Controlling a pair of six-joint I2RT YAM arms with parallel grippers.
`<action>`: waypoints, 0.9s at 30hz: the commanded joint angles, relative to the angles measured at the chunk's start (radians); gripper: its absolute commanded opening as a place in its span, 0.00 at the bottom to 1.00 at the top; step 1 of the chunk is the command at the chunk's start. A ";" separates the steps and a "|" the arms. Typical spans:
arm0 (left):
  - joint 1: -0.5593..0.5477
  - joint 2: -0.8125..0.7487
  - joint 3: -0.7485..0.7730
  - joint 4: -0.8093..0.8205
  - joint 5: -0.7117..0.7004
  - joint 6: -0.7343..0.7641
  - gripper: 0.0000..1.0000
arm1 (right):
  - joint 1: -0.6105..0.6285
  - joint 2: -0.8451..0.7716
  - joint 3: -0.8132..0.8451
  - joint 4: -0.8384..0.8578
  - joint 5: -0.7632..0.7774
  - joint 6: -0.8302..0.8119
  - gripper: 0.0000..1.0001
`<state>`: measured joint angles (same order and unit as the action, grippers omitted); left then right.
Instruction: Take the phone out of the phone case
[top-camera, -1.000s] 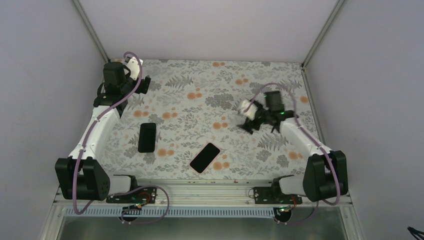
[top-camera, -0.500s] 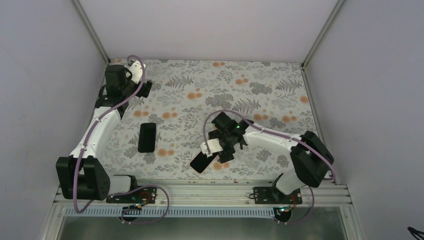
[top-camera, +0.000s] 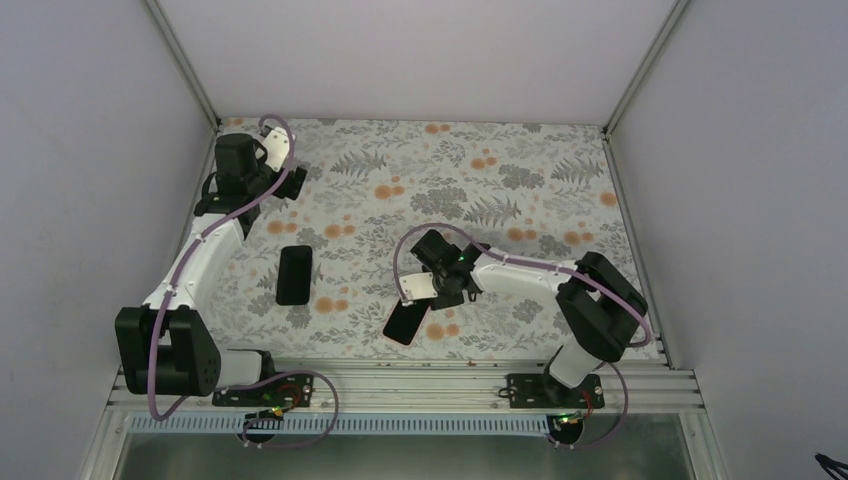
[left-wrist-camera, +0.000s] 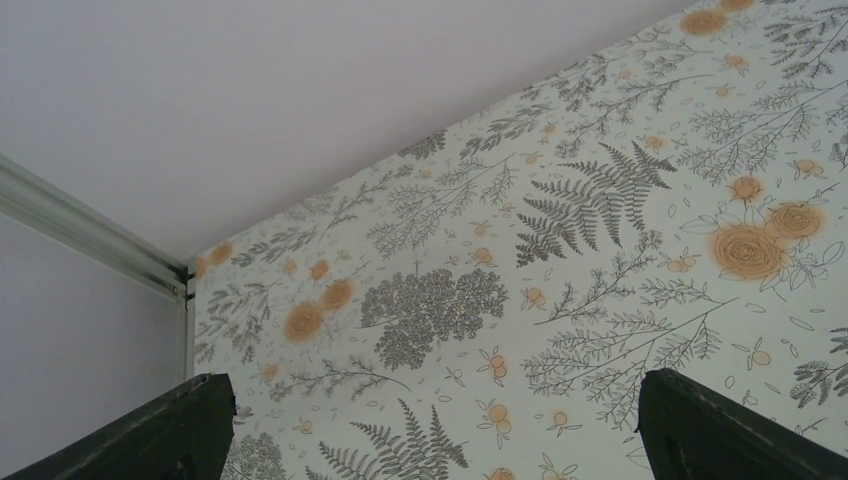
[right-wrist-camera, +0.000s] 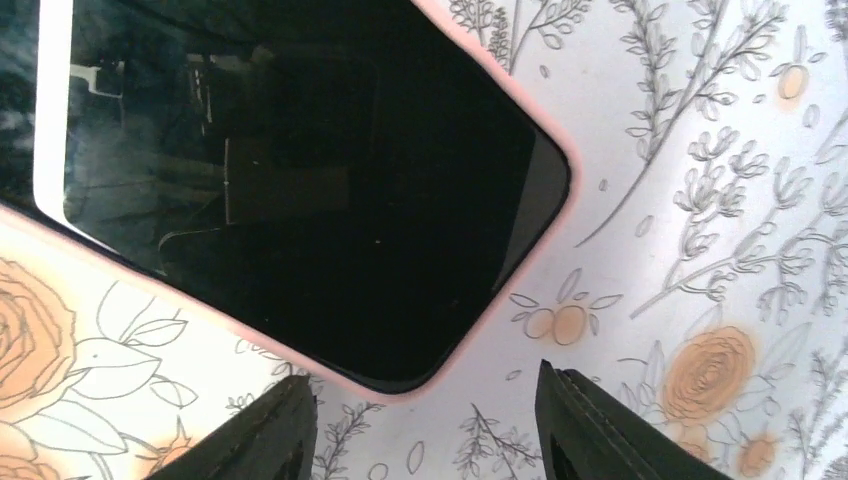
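Top: overhead, whole table (top-camera: 420, 150). Right wrist: close above phone (right-wrist-camera: 300, 200), shared with top. Left wrist: far corner.

On the desk (top-camera: 520, 160), the phone (top-camera: 405, 322) lies in its case (right-wrist-camera: 385, 388) near the front edge, about the middle. The right hand (top-camera: 428, 298) hangs over its far end. A second flat device (top-camera: 294, 274) lies to the left, well apart. The left hand (top-camera: 290, 180) is by the far left corner.

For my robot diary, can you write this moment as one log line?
right pincer: open, at phone corner | phone: in pink case | left pincer: open, empty, far from phone
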<state>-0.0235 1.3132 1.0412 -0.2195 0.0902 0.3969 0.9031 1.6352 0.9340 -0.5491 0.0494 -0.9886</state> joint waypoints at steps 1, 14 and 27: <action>0.004 0.000 -0.010 0.026 0.001 0.012 1.00 | 0.010 -0.072 -0.027 0.041 0.040 0.160 0.55; 0.004 -0.006 -0.045 0.038 0.000 0.041 1.00 | 0.010 -0.012 -0.003 -0.176 -0.138 0.267 0.03; 0.004 -0.015 -0.039 0.024 0.000 0.045 1.00 | 0.011 0.272 0.233 -0.049 -0.189 0.205 0.04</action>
<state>-0.0235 1.3136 1.0073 -0.2043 0.0872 0.4339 0.9024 1.7706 1.0454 -0.7002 -0.1097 -0.7551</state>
